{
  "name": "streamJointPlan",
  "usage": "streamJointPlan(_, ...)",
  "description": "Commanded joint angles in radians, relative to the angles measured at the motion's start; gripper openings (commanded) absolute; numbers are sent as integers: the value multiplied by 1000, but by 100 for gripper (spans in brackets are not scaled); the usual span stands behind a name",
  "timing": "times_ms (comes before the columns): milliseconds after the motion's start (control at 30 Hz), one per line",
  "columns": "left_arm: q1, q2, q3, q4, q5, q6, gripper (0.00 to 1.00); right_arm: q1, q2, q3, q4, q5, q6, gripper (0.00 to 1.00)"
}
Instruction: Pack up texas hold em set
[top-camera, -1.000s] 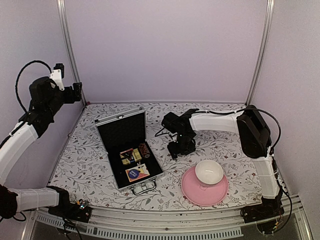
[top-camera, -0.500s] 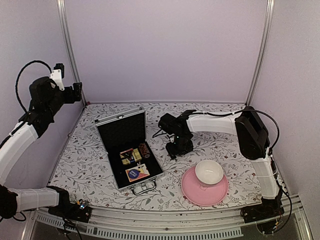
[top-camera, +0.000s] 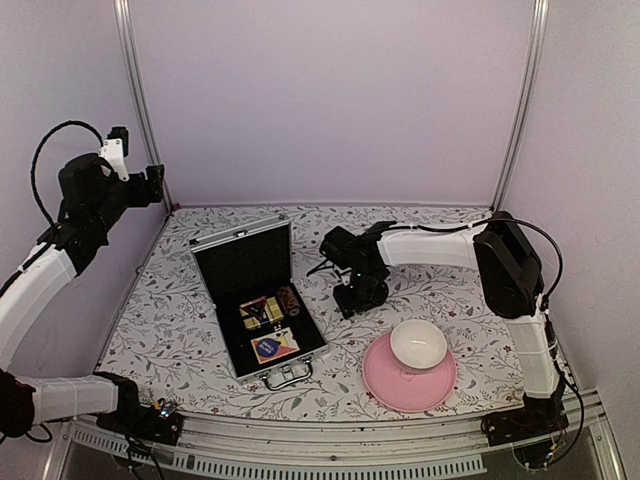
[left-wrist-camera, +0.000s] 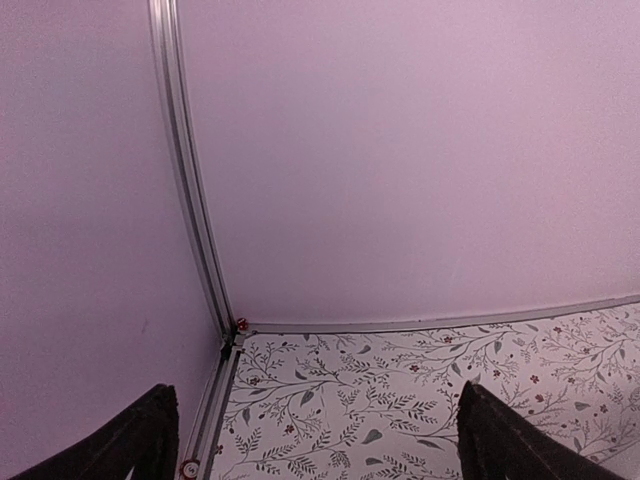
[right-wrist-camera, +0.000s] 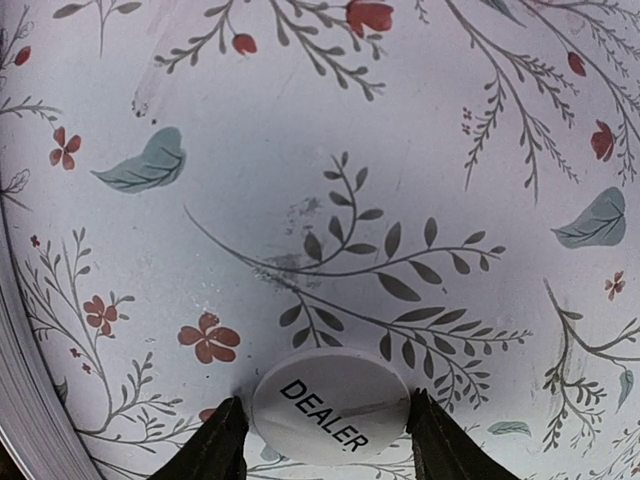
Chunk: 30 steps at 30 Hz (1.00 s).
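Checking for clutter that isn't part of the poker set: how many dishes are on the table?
2. A white bowl sits on a pink plate at the near right of the table, right of the open briefcase. None seem hidden.

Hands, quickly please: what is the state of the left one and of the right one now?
Left hand: open, holding nothing.
Right hand: partly closed around the white DEALER button on the table; whether it grips cannot be told.
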Motion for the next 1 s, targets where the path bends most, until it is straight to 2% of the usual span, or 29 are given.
streamJointPlan(0, -14, -9, -12, 25, -3, 9, 97, -11, 78, -59, -38, 23, -7, 54)
streamJointPlan(267, -15, -12, -11, 25, -4, 9, 97, -19, 46, -48, -42, 48, -26, 50)
streamJointPlan(600, -14, -8, -11, 25, -5, 11, 97, -23, -18, 40, -98, 21, -24, 50)
streamJointPlan(967, -15, -2, -11, 25, -5, 10, 97, 9, -75, 33, -91, -1, -13, 49)
